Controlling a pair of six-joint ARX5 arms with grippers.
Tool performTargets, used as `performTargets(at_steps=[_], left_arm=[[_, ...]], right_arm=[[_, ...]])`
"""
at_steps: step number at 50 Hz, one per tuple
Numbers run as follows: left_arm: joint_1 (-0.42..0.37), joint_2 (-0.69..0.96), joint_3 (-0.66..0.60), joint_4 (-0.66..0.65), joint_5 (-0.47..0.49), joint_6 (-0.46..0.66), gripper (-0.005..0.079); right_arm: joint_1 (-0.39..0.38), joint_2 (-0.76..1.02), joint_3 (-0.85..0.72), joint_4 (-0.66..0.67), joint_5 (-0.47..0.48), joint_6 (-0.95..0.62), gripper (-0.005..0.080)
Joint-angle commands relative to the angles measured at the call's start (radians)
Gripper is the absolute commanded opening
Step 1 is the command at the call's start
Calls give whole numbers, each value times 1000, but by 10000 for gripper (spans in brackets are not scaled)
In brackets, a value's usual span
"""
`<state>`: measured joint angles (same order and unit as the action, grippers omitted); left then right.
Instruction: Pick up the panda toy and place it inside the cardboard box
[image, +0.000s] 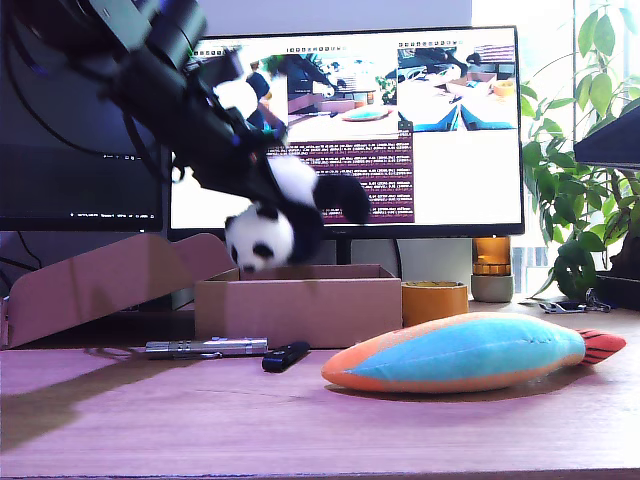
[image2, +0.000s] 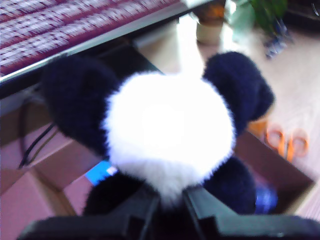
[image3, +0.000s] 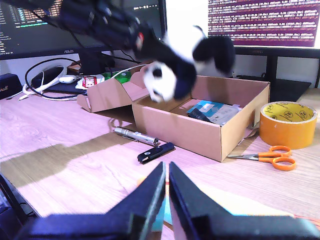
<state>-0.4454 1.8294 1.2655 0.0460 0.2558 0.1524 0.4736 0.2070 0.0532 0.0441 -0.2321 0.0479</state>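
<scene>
The panda toy (image: 262, 236) hangs head down just above the open cardboard box (image: 300, 308). My first gripper (image: 285, 185) reaches in from the exterior view's upper left and is shut on the panda's body. In the first wrist view the panda toy (image2: 167, 130) fills the picture, my first gripper (image2: 170, 202) is clamped on its white fur, and the cardboard box (image2: 280, 175) lies below. My second gripper (image3: 167, 175) is shut with nothing in it, low over the desk. It faces the panda toy (image3: 172, 67) and the cardboard box (image3: 200, 132).
The box's lid flap (image: 100, 285) leans out toward the exterior view's left. A blue-and-orange plush fish (image: 460, 350) lies in front at that view's right. A tape roll (image3: 287, 122), orange scissors (image3: 272, 156), a silver torch (image3: 135, 135) and a black stick (image3: 156, 152) lie around the box. Monitors stand behind.
</scene>
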Motion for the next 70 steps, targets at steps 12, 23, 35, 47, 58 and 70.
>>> performTargets(at_steps=[12,23,35,47,58,70], left_arm=[[-3,24,14,91,28,113,-16],[-3,24,14,89,28,117,-7],[-3,24,14,89,27,117,196],[-3,24,14,90,27,117,239],[-3,24,14,90,27,117,239],[-3,-18,20,54,35,97,-7]], right_arm=[[3,4,-5,7,0,-2,-13],[4,4,-5,7,0,-2,-13],[4,4,-5,7,0,-2,-13],[4,4,-5,7,-1,5,-13],[4,4,-5,7,-1,5,-13],[4,4,-5,-2,0,5,-13]])
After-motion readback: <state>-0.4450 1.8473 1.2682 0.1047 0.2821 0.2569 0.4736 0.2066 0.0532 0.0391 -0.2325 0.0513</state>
